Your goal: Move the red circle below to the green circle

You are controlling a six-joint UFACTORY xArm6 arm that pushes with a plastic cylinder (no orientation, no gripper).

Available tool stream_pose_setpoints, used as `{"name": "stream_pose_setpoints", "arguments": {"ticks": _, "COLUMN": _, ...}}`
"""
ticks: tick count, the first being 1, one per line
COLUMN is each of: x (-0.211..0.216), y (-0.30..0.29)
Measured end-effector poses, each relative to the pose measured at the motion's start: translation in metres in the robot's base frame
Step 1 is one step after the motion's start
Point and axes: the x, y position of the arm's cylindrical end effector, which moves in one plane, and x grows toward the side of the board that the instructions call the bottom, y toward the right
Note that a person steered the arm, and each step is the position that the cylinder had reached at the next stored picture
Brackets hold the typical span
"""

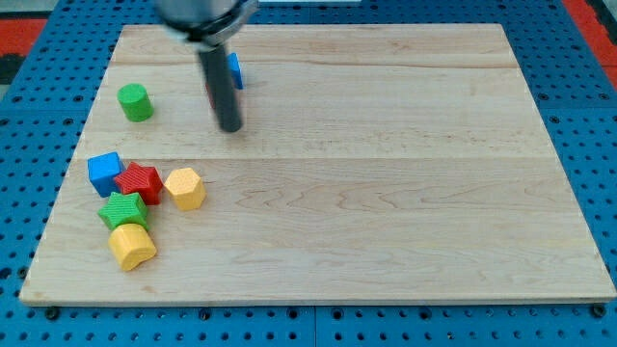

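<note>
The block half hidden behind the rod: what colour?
Blue, seen in the camera view, just right of the rod.

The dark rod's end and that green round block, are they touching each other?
Apart. In the camera view, bare wood shows plainly between my tip and the green circle, which stands off to the view's left of it.

A blue block point(234, 69) near the view's top is largely hidden behind the dark rod point(220, 87), so its shape cannot be made out. The rod's upper part is cut off by the view's top edge and is blurred.
</note>
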Motion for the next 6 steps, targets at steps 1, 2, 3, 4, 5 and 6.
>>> {"name": "stream_pose_setpoints", "arguments": {"ticks": 1, "x": -0.066, "y": 0.025}}
{"name": "stream_pose_setpoints", "arguments": {"ticks": 2, "x": -0.114, "y": -0.021}}
{"name": "stream_pose_setpoints", "arguments": {"ticks": 3, "x": -0.077, "y": -0.050}}
{"name": "stream_pose_setpoints", "arguments": {"ticks": 4, "x": -0.021, "y": -0.056}}
{"name": "stream_pose_setpoints", "arguments": {"ticks": 5, "x": 0.017, "y": -0.067}}
{"name": "stream_pose_setpoints", "arguments": {"ticks": 6, "x": 0.063, "y": -0.085}}
